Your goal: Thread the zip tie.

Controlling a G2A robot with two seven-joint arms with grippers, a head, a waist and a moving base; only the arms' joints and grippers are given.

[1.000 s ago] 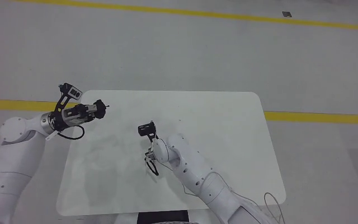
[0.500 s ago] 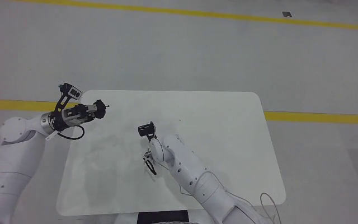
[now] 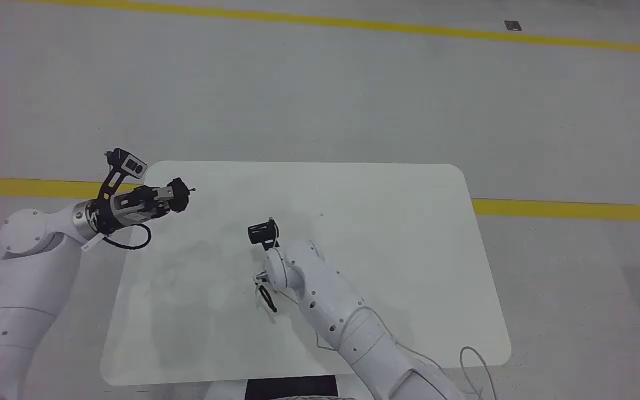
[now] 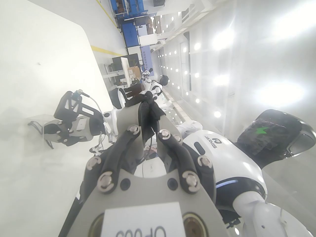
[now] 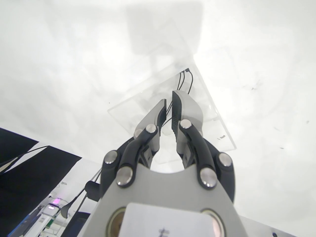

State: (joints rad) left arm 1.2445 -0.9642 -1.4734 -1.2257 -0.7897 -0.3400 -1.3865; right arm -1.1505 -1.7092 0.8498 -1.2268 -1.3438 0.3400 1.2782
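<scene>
Table (image 3: pixel 400 220): white matte slab with rounded corners and grey smudges over its left half.

Left gripper (image 3: pixel 183 191) hangs over the far-left corner, off the surface and pointing right. It has grey metal fingers (image 4: pixel 128 119) with black ribbed pads, and they're pressed together (image 4: pixel 148 106). A small black zip tie (image 4: pixel 149 96) is clamped at the tips: knobby end poking out, thin ragged bits splayed to either side.

Right gripper (image 3: pixel 264 297) is down low, left of centre on the near half and well apart from the left one. Same build. Its jaws are a sliver apart (image 5: pixel 169 98), leaving only a narrow slit. It sits over a clear tray (image 5: pixel 217 129), a flat, transparent, square-cornered plastic piece lying on the table. Loose ties (image 5: pixel 184 78) lie in it as thin glossy black strands curving together toward the tray's corner. Some of the strands run into the slit between the pads. I can't tell whether they're actually pinched.

The left wrist view shows the right gripper (image 4: pixel 48 134) over the tray (image 4: pixel 34 119).

In the way: from above, the right arm's white forearm covers most of the tray. The right gripper's own fingers hide the middle of the strands.

Around: grey floor with yellow tape lines, one beyond the table (image 3: pixel 300 20) and one level with it (image 3: pixel 540 208). A small dark square (image 3: pixel 512 24) sits far right.
</scene>
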